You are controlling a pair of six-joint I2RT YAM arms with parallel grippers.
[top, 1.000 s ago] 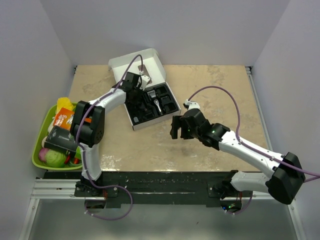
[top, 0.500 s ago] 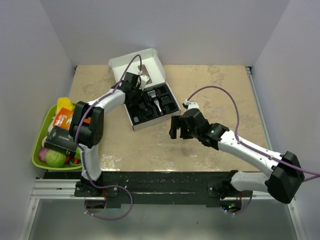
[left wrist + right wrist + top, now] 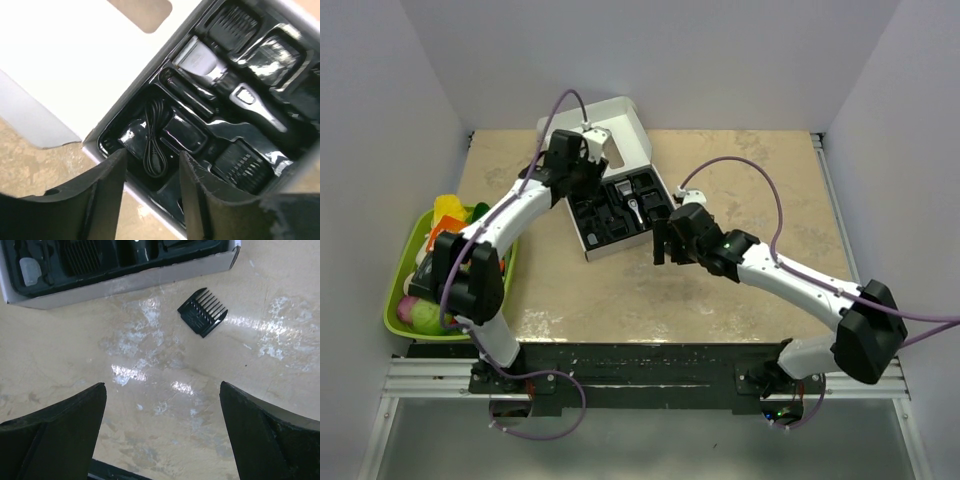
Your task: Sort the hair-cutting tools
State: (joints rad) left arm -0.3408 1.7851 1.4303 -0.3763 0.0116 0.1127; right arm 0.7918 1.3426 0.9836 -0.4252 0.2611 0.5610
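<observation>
The slim black hair clipper (image 3: 235, 87) with its silver blade head lies in the black insert of the white box (image 3: 642, 150). Black comb attachments (image 3: 244, 160) sit in pockets around it. The thin black cord (image 3: 155, 145) is coiled in a pocket near the box's corner. My left gripper (image 3: 152, 156) hovers over that corner, open, with nothing between its fingers. One more comb attachment (image 3: 202, 311) lies loose on the table just outside the box's wall (image 3: 125, 284). My right gripper (image 3: 162, 387) hangs wide open above bare table, short of that comb.
A green tray (image 3: 395, 310) of colourful packets and fruit sits at the table's left edge, beside the left arm's base. The box's lid (image 3: 620, 125) stands open toward the back. White walls close in the table on three sides.
My left gripper has opened and risen higher over the box's left corner. The right arm has moved left, closer to the box, with its jaws a little wider.
</observation>
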